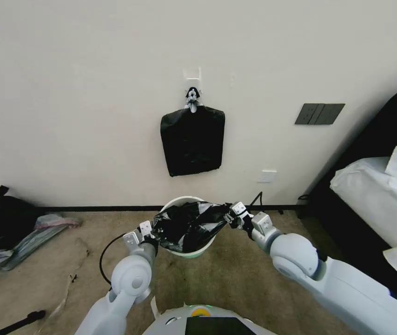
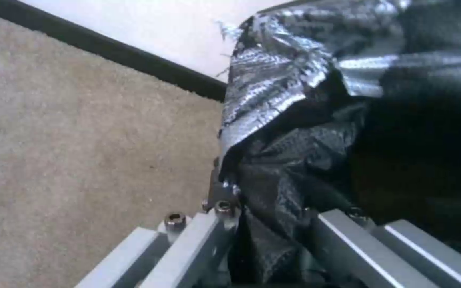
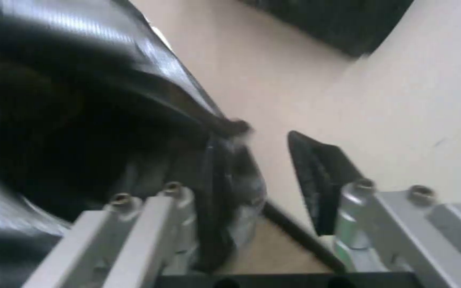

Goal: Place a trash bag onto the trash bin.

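Risk: right gripper [image 1: 230, 217] open with film draped on one finger, left gripper [image 1: 152, 235] clamping the trash bag [image 1: 187, 225]; the right hem may slip off the trash bin [image 1: 180, 202] rim.

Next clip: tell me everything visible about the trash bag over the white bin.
The trash bag is thin, glossy black film, heavily wrinkled and bunched. It is spread across the mouth of the trash bin, hiding mainly the left and right sides of the rim; the back and front edges still show white. The left gripper holds its left edge, with film between the fingers. The right gripper is at its right edge, open, film draped over one finger.
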Controlling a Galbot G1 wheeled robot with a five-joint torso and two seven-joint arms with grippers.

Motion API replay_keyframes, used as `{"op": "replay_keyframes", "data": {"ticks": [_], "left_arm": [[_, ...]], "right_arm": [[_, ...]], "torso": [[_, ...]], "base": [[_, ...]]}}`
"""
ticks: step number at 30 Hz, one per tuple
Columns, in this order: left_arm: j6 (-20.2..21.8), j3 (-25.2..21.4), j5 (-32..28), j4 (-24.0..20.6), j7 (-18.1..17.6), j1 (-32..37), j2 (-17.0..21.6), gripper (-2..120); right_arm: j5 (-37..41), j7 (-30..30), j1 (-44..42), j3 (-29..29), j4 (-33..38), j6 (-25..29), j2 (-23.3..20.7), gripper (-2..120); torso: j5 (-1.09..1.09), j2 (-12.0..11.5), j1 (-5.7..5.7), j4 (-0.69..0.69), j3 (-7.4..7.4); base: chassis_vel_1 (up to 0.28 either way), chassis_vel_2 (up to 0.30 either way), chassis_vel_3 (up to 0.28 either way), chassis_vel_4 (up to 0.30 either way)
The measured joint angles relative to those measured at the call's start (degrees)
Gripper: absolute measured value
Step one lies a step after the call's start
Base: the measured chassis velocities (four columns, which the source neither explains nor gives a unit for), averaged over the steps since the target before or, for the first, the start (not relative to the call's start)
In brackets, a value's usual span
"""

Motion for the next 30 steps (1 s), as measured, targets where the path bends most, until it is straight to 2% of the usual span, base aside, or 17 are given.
{"op": "replay_keyframes", "data": {"ticks": [2,3,5,6,8,12,13,15,17,18,21,23,28,29,30], "left_arm": [[0.05,-0.42,-0.44,0.01,0.01,-0.27,0.31,2],[0.05,-0.42,-0.44,0.01,0.01,-0.27,0.31,2],[0.30,-0.84,-0.95,0.28,0.01,-0.88,0.77,2],[0.37,-0.87,-1.02,0.32,0.01,-1.02,0.86,2],[0.97,-0.87,-1.28,0.53,0.01,-1.69,1.30,2],[1.53,-0.79,-1.28,0.53,0.09,-1.93,1.77,2],[2.16,-0.70,-1.28,0.36,0.33,-1.99,2.29,2],[2.72,-0.67,-1.01,0.07,0.89,-1.99,2.86,2],[3.43,-0.74,1.43,-0.29,3.30,-1.60,3.97,2],[3.43,-0.74,1.43,-0.29,3.30,-1.60,3.97,2],[4.44,-0.89,4.31,-1.30,6.77,-1.07,5.67,2],[4.86,-0.88,4.92,-1.72,7.76,-0.91,6.22,2],[5.91,-0.15,7.89,-2.49,10.85,-0.23,7.89,2],[6.05,-0.02,8.30,-2.63,11.22,-0.12,8.08,2],[6.32,0.21,9.05,-2.99,11.79,0.14,8.40,2]], "right_arm": [[-4.03,-1.92,-1.64,1.53,0.56,2.23,-1.59,47],[-4.03,-1.92,-1.64,1.53,0.56,2.23,-1.59,47],[-10.33,-4.81,-3.67,3.03,1.49,5.91,-3.62,59],[-11.50,-4.94,-3.85,3.13,1.62,6.44,-3.81,60],[-17.07,-4.91,-4.20,3.26,2.46,9.30,-4.46,73],[-19.03,-6.50,-3.51,2.89,2.82,10.82,-4.95,80],[-20.05,-8.11,-2.01,1.86,2.85,11.52,-5.50,87],[-21.13,-9.74,0.54,0.06,2.48,12.30,-6.22,94],[-23.47,-12.97,3.25,-1.74,1.55,14.93,-7.53,100],[-23.47,-12.97,3.25,-1.74,1.55,14.93,-7.53,100],[-25.74,-16.74,5.18,-4.04,1.01,19.16,-8.66,100],[-26.54,-17.75,5.54,-4.80,0.80,20.50,-8.71,100],[-32.08,-19.60,5.86,-7.73,-0.66,24.42,-7.60,99],[-33.12,-19.68,5.91,-8.08,-0.88,24.89,-7.42,97],[-35.26,-19.72,6.03,-8.51,-1.30,26.03,-7.22,90]], "torso": [[0.01,0.00,0.00,-0.01,0.00],[0.01,0.00,0.00,-0.01,0.00],[0.00,0.00,0.00,-0.01,0.00],[0.00,0.00,0.00,-0.01,0.00],[0.01,0.00,0.00,-0.01,0.00],[0.00,0.00,0.00,-0.01,0.00],[0.01,0.00,0.00,-0.01,0.00],[0.00,0.00,0.00,0.00,0.00],[0.00,0.00,0.00,0.02,0.00],[0.00,0.00,0.00,0.02,0.00],[0.00,0.00,0.00,0.00,0.00],[0.00,0.00,0.00,0.00,0.00],[0.02,0.00,0.00,0.00,0.00],[0.01,0.00,0.00,0.00,0.00],[0.01,0.00,0.00,0.00,0.00]], "base": [[0.000,0.000,0.000,0.000],[0.000,0.000,0.000,0.000],[0.000,0.000,0.000,0.000],[0.000,0.000,0.000,0.000],[0.000,0.000,0.000,0.000],[0.000,0.000,0.000,0.000],[0.000,0.000,0.000,0.000],[0.000,0.000,0.000,0.000],[0.000,0.000,0.000,0.000],[0.000,0.000,0.000,0.000],[0.000,0.000,0.000,0.000],[0.000,0.000,0.000,0.000],[0.000,0.000,0.000,0.000],[0.000,0.000,0.000,0.000],[0.000,0.000,0.000,0.000]]}}
